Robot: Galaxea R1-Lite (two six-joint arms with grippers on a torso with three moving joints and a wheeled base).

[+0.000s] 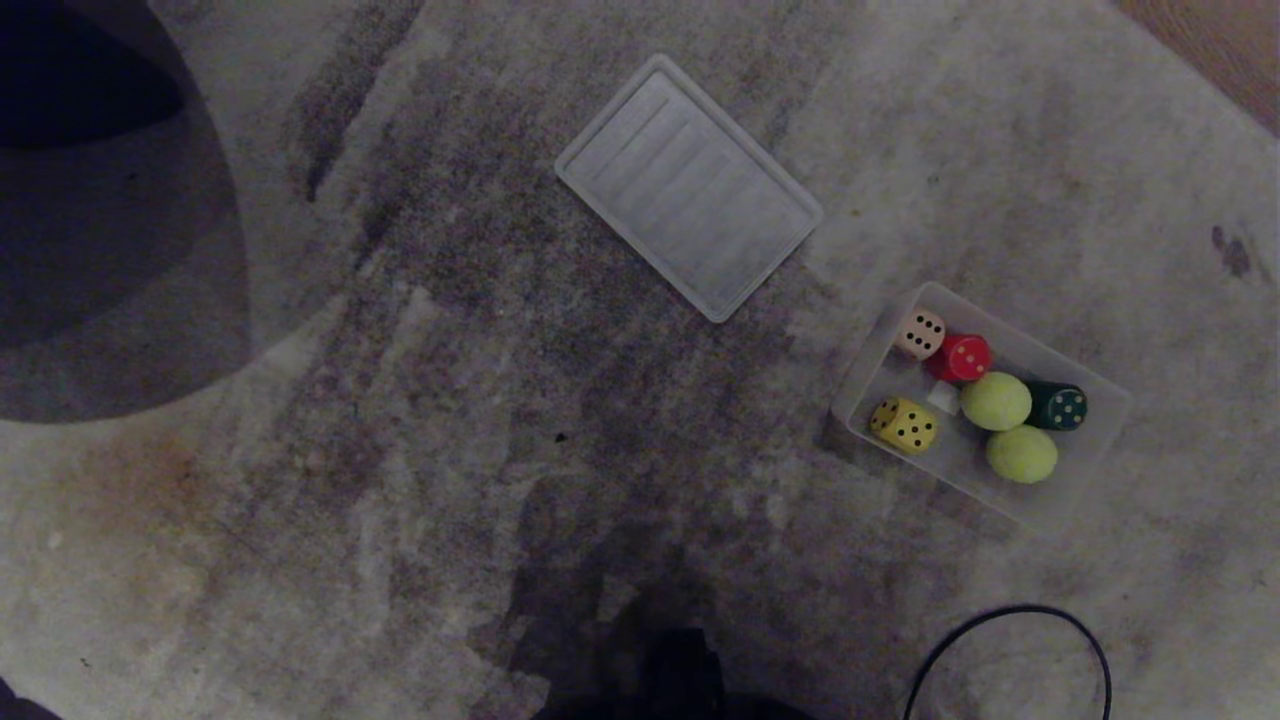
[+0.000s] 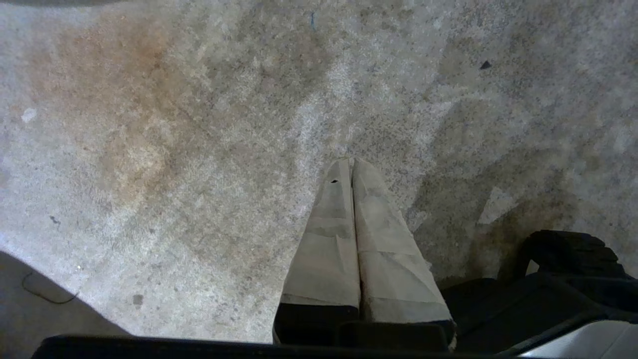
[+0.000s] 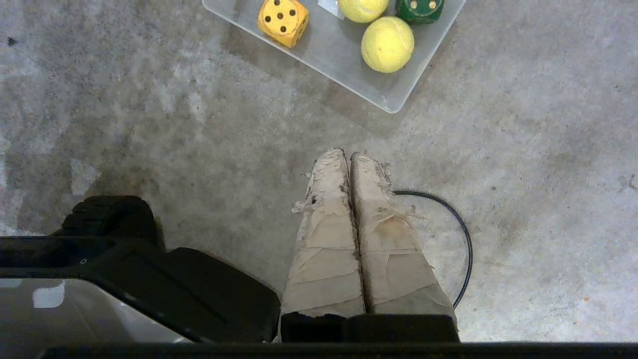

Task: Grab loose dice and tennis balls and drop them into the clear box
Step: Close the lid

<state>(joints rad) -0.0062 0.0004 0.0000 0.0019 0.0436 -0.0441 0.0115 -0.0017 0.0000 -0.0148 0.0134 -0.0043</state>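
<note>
Clear box, the shallow translucent plastic tub with rounded corners, sits on the stained grey carpet at the right of my head view, rotated: long axis runs from far-left to near-right, one short end pointing toward the far left. All the loose pieces are inside it. Cream die with dark pips is in the far-left corner, red die with white pips touching it just to the right. Yellow die with black pips is alone against the near-left wall, tilted on its edge as far as I can tell, five pips showing up. Two yellow-green fuzzy tennis balls: one mid-box, the other just nearer, the pair close to touching. A dark green die with pale pips lies beside the farther ball on its right. Small white scrap on the box floor between the dice. Flat ribbed translucent lid lies well apart to the far left of the box, long axis roughly parallel to the box's. My right gripper hangs over bare carpet near the box's near corner, tape-wrapped fingers pressed together, holding nothing, pointing toward the box. My left gripper is over bare carpet on the left, fingers also pressed together, empty. Black cable loop on the carpet near-right, partly under my right gripper in the wrist view.
</note>
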